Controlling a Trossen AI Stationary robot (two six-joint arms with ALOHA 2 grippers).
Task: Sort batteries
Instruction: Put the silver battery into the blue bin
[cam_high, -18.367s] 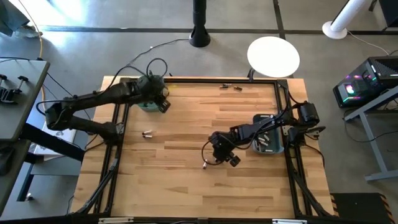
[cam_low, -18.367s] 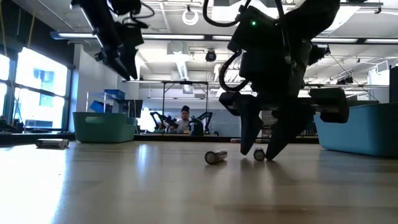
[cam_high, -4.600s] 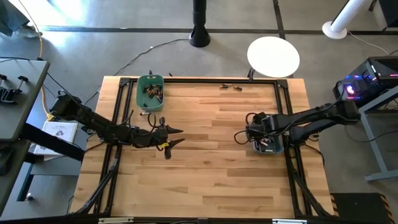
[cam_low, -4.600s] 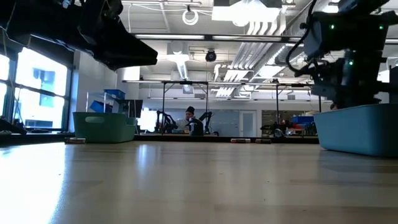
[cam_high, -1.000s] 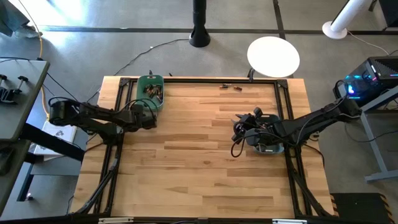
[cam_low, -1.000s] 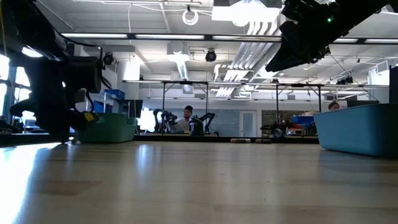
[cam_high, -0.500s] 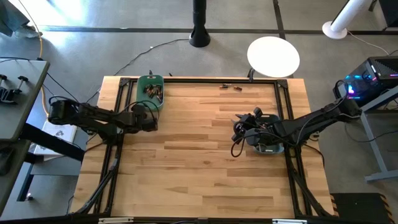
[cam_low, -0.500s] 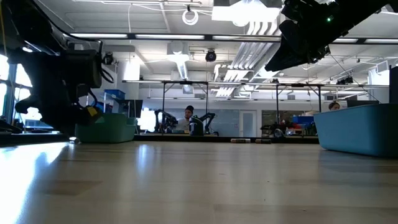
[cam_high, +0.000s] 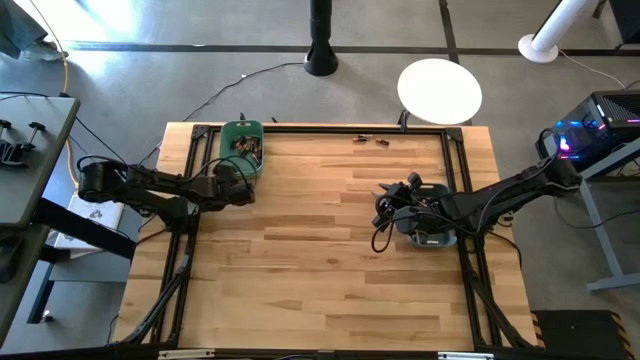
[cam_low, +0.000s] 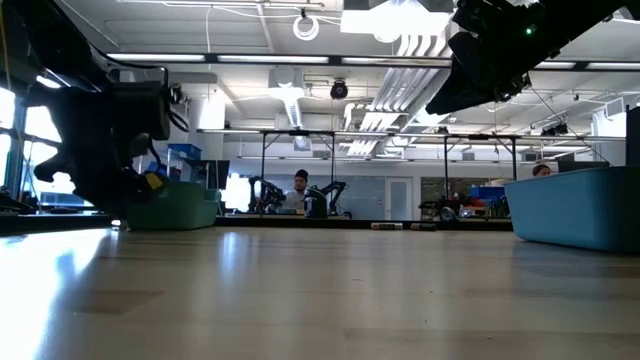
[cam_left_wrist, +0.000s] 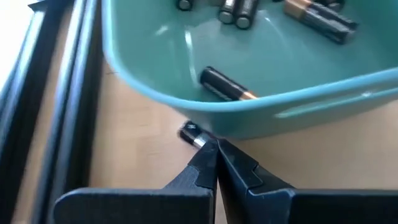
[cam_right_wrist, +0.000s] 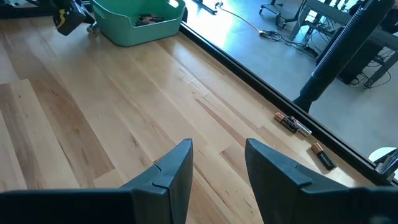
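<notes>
My left gripper is shut and low over the table, at the near wall of the green bin. Several copper-and-dark batteries lie in that bin. One dark battery lies on the wood against the bin's near wall, right at my fingertips. My right gripper is open above the table with nothing between its fingers, beside the blue-grey bin. Loose batteries lie at the table's far edge, also seen in the right wrist view. My left gripper's shut fingertips stand at the silver end of the battery lying on the table by the green bin's near wall. The fingers slant down toward the bin. I cannot tell whether they touch the battery.
A black frame rail runs along the table's left side, and another rail along its right. The blue-grey bin holds several batteries. Bare wood lies between the two arms and toward the near edge.
My left gripper has come down to the green bin's near wall and closed shut.
</notes>
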